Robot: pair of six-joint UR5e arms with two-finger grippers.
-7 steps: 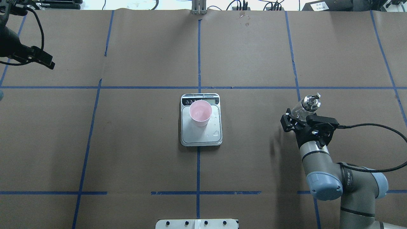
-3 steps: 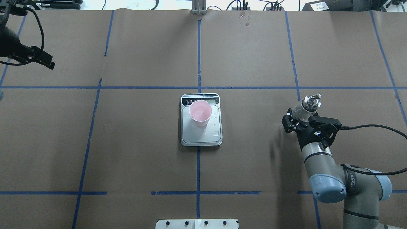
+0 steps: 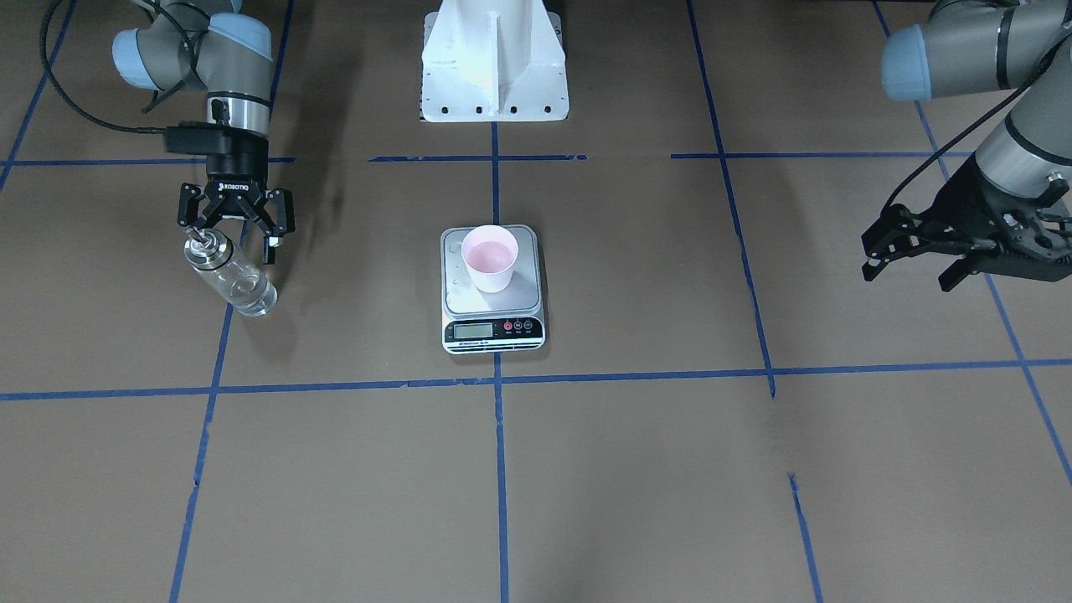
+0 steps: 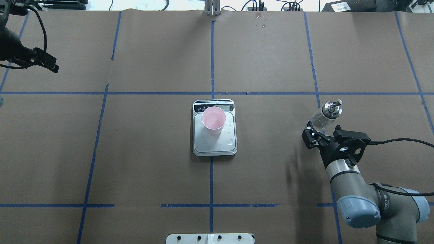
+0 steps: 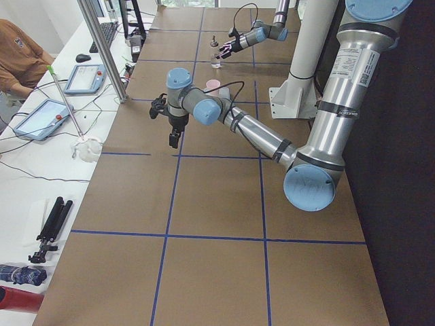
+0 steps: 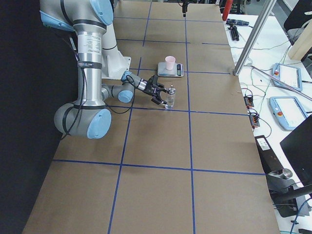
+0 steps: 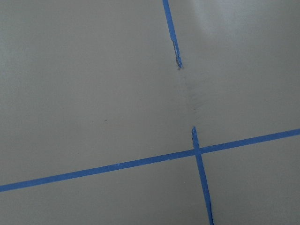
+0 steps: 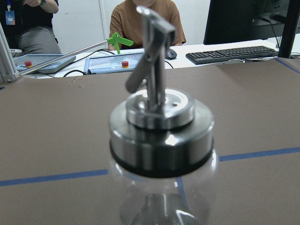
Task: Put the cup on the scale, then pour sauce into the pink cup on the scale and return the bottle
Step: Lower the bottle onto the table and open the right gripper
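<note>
The pale pink cup (image 3: 490,258) (image 4: 213,120) stands upright on the scale (image 3: 494,329) (image 4: 213,147) at the table's centre. Whether it holds sauce cannot be told. The clear glass bottle (image 3: 228,279) (image 4: 326,114) with its metal spout stands on the table on the robot's right. My right gripper (image 3: 234,237) (image 4: 322,134) is open just behind it, on the robot's side, with both fingers apart from the glass. The bottle's cap (image 8: 159,126) fills the right wrist view. Far off on the other side, my left gripper (image 3: 909,272) (image 4: 54,67) hangs open and empty above the table.
Small drops of liquid lie on the scale's platform (image 4: 230,141). The white robot base (image 3: 494,59) stands behind the scale. Blue tape lines cross the brown paper. Beyond the far table edge are people at a desk with tablets and a keyboard (image 8: 232,54).
My right arm has drawn back toward the robot's base, away from the standing bottle. The bottle, cup and scale have stayed put, and the left arm has barely moved.
</note>
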